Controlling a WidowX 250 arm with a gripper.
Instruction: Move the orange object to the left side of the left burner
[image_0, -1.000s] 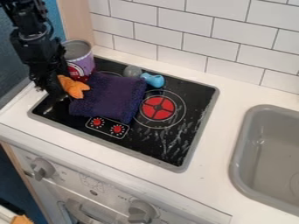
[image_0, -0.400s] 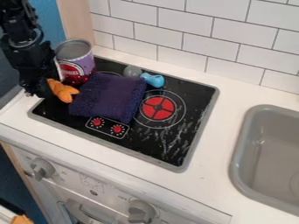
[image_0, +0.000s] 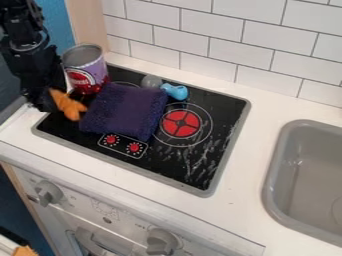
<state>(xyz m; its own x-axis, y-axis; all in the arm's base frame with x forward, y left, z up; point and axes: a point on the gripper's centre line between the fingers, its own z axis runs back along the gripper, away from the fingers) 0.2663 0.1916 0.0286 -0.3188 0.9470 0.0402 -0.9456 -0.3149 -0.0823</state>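
And there was the gripper (image_0: 44, 104), down over the left edge of the stovetop (image_0: 226, 107), right against the orange object (image_0: 69, 106)! Wide or closed around it? I couldn't tell. The orange object was by that same edge, near the front-left corner, just beside the purple cloth (image_0: 125, 111), the can (image_0: 84, 67) behind.

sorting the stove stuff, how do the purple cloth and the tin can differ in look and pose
The cloth is dark purple and soft-looking, while the can is lilac with a red label and looks rigid. The cloth lies low and folded across the stovetop; the can stands upright and open-topped. The cloth covers more of the stovetop than the can. Both sit toward the left of the stove.
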